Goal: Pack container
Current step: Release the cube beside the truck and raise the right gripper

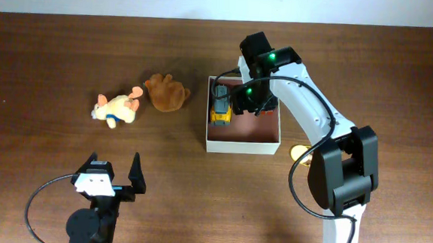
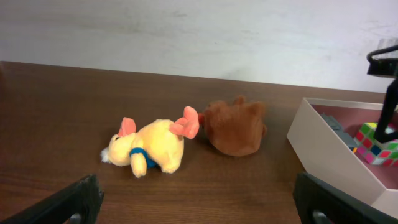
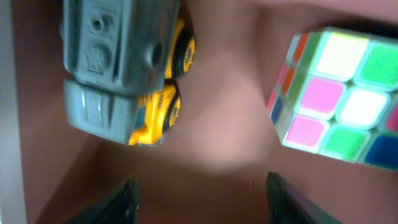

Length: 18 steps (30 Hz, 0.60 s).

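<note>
Fingertips (image 3: 126, 200) of the right gripper (image 3: 205, 205) frame the lower edge of the wrist view. They are spread apart with nothing between them, and only the pinkish floor of the container (image 3: 224, 143) shows in the gap. Overhead, this gripper (image 1: 249, 101) hangs inside the container (image 1: 241, 148), which sits right of table centre. A toy truck (image 3: 124, 62) lies against the left wall and a puzzle cube (image 3: 339, 99) lies on the gripper's other side.

Judged step: withdraw, then fetch the next toy.

1. Raise the right gripper straight up until the fingers clear the rim (truck and cube flank them closely, so a sideways move risks knocking either).
2. Choose a target. The brown plush (image 1: 167, 93) lies near the container's left wall, and the yellow plush (image 1: 117, 109) lies further left.
3. Grip across the body, not a limb, because soft filling will probably compress.

The left gripper (image 1: 114, 168) waits at the near table edge, jaws wide and empty, facing both plush toys.
</note>
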Available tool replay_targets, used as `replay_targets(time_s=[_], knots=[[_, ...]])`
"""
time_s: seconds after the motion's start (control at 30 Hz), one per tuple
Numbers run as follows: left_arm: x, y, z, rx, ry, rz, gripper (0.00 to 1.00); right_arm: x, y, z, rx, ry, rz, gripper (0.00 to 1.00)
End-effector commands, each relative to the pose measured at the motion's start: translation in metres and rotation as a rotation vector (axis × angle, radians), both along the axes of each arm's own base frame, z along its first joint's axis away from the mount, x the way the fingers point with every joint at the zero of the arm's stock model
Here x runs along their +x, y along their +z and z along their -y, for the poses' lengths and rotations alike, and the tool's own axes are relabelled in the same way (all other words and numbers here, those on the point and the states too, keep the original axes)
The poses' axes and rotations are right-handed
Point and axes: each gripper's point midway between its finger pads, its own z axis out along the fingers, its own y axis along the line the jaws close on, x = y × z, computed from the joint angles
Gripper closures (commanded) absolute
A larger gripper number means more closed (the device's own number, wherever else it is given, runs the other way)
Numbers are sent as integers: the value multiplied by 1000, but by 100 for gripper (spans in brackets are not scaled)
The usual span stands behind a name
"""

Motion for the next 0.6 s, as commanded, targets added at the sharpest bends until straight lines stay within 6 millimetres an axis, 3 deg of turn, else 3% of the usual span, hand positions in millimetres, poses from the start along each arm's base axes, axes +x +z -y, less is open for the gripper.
replay_targets(time_s=[0.0,0.17,0.3,0.43,0.57], knots=[[0,0,1,15,-9,4,1,-1,25,-1,20,16,39,39],[0,0,1,15,-9,4,0,-10,67,3,44,16,101,36],[0,0,1,15,-9,4,0,-38,108,15,44,14,111,32],[0,0,1,15,-9,4,0,-62,140,40,-19,-28,143,27],[0,0,1,15,-9,4,0,-79,155,62,-66,-88,144,24]])
